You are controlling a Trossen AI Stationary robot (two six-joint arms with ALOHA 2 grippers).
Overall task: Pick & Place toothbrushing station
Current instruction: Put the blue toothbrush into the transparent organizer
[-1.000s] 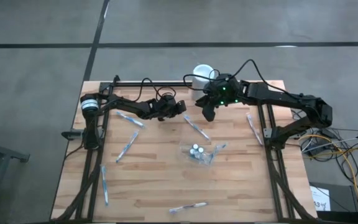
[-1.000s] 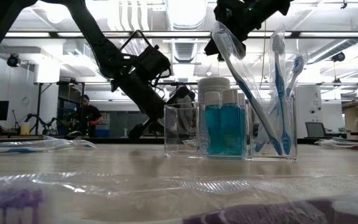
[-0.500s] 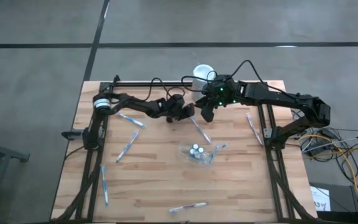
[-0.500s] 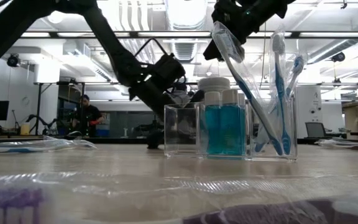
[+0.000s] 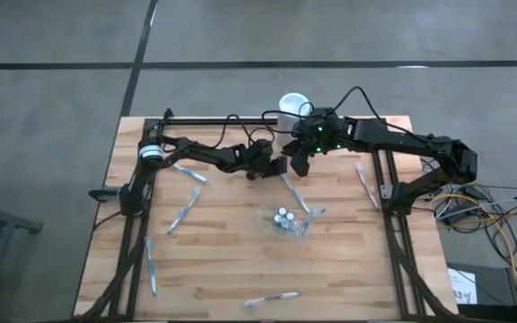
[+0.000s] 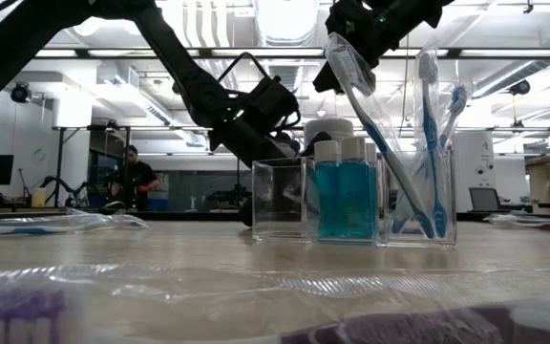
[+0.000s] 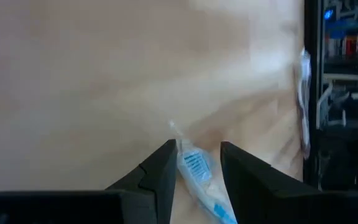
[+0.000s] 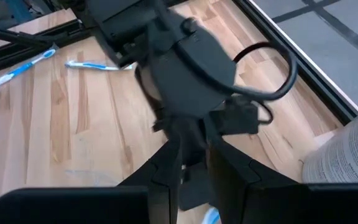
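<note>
Blue toothbrush half hidden between parted left end effector fingers, right end effector grip unclear

You cannot see where the wrapped toothbrush ends in the left wrist view: its handle runs off the bottom edge between the left gripper fingers, and the whole picture is smeared. In the right wrist view the left arm blocks the centre, hiding the table behind the right gripper tips. Only a sliver of the white cylinder shows at the right edge. In the high view, the tubes in the clear cup are too small to read.
</note>
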